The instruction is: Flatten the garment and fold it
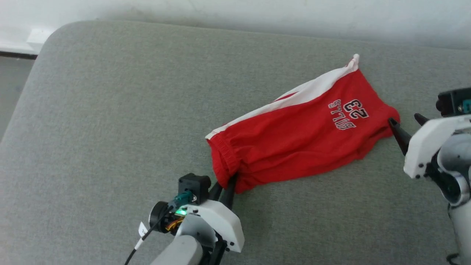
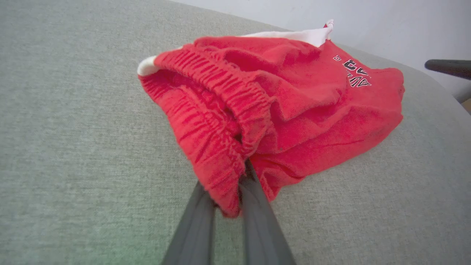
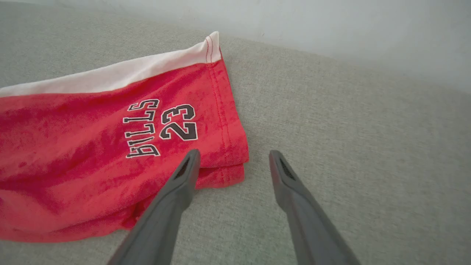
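The garment (image 1: 294,136) is a pair of red shorts with a white side stripe and a dark "23" print, lying folded over on the grey cushion. Its gathered waistband (image 2: 220,110) points toward my left arm. My left gripper (image 1: 226,184) is shut on the waistband's near corner, and red cloth bulges between the two fingers (image 2: 254,206). My right gripper (image 1: 406,123) stands open just beside the leg hem at the right. In the right wrist view the garment (image 3: 110,147) lies left of my right gripper (image 3: 233,158), whose left finger overlaps the hem corner.
The grey upholstered cushion (image 1: 110,129) carries everything, with a rounded far-left corner and a pale wall (image 1: 257,14) behind it. A strip of floor (image 1: 11,84) shows beyond the cushion's left edge.
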### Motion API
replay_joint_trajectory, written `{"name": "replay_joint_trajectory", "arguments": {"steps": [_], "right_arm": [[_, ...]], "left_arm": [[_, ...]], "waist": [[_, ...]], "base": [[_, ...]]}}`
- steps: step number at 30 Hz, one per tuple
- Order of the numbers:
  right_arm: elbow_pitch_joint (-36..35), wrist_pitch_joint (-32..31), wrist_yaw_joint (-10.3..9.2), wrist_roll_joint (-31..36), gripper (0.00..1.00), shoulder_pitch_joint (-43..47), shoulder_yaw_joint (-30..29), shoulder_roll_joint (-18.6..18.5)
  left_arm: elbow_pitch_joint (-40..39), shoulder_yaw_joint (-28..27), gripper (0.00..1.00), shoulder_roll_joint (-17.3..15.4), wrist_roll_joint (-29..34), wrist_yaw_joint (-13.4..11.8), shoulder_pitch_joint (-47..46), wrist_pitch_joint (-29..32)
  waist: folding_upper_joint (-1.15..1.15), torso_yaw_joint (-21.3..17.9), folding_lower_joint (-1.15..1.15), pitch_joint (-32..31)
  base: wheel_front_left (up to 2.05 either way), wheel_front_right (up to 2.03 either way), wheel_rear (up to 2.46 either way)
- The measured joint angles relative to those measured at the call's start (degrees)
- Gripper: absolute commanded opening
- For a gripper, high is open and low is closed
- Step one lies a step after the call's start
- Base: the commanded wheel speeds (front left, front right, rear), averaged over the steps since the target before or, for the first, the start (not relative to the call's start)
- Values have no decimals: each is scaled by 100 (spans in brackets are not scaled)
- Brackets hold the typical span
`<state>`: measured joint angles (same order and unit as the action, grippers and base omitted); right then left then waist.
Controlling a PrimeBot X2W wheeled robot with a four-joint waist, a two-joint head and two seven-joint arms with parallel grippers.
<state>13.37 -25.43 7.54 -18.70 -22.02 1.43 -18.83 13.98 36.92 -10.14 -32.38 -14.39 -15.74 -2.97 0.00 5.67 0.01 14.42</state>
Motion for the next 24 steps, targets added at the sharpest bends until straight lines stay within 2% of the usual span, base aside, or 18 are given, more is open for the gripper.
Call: {"name": "replay_joint_trajectory", "arguments": {"steps": [4,12,13,14,15,16,24], "right_arm": [[793,-717,0,146,100,-542,-134,169],[1684,-1039,0,693,100,-927,-292,250],[1727,-1121,-1,694,87,-961,-285,246],[1748,-1188,-1,683,42,-979,-283,246],[1756,-1228,-3,642,3,-995,-282,247],[1763,-1236,-2,583,0,-1000,-288,253],[1737,-1155,0,100,0,-833,-277,379]], "left_arm": [[-56,156,0,58,81,33,-29,-7],[-22,356,0,177,124,122,-112,-33],[-15,365,0,187,124,122,-112,-47],[-3,368,0,188,125,122,-113,-58],[13,366,0,187,125,122,-115,-59],[26,367,0,186,125,122,-118,-65],[136,331,0,57,122,124,-132,-98]], "waist": [[0,197,0,98],[0,517,-2,234],[0,540,-2,245],[0,556,-2,254],[0,565,-2,261],[0,564,-2,261],[0,433,-1,93]], "base": [[0,0,0],[0,0,0],[0,0,0],[0,0,0],[0,0,0],[0,0,0],[0,0,0]]}}
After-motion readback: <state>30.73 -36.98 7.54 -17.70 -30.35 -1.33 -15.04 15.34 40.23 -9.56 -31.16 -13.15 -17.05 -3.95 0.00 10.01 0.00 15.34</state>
